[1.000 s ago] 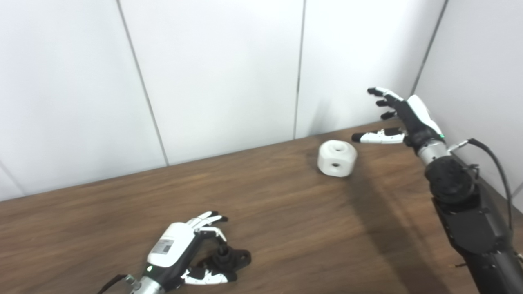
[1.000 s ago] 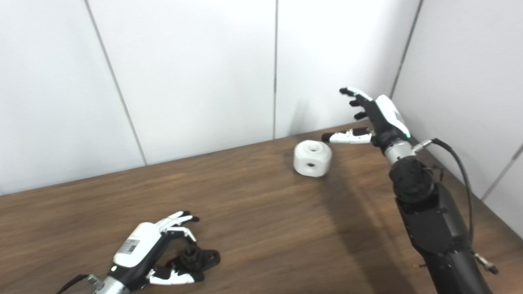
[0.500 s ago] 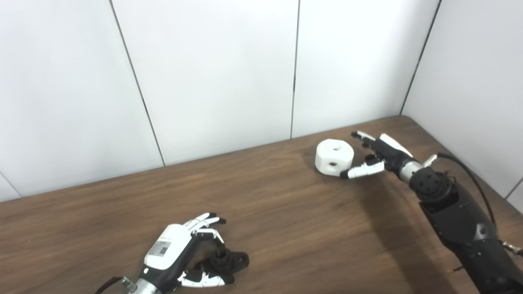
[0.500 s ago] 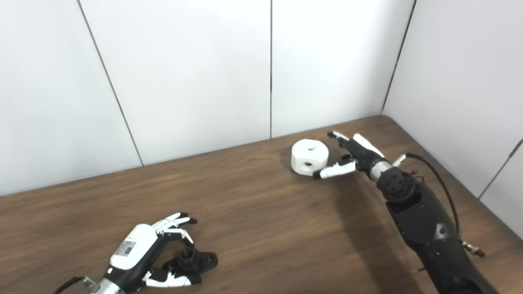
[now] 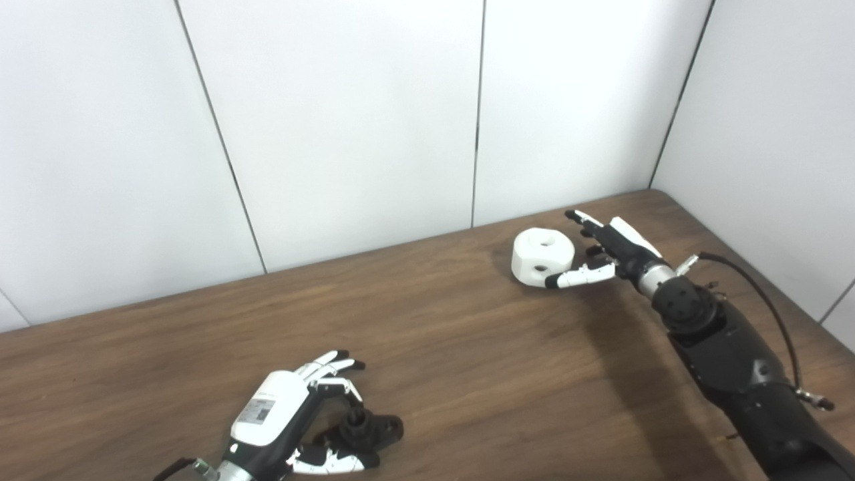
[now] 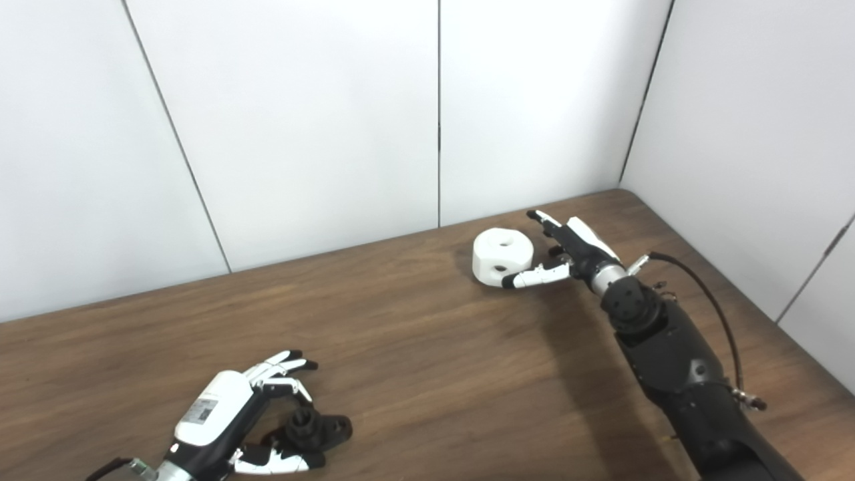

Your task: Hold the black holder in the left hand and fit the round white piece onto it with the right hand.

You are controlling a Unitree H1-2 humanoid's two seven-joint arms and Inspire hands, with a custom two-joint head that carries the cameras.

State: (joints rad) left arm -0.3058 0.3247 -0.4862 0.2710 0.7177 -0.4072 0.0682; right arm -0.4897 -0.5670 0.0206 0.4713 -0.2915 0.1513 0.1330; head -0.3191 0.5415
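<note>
1. Over on the left eye view: right hand point(image 5: 611, 250) is low on the wood-grain table point(image 5: 467, 347), fingers spread, thumb at the front face of the round white piece point(image 5: 542, 257), a chunky faceted puck with holes. No grip visible.
2. Right eye view: left hand point(image 6: 227, 417) sits with fingers loosely curled beside the black holder point(image 6: 314, 429), a matte knobbed bracket lying on the table's near edge; contact unclear.
</note>
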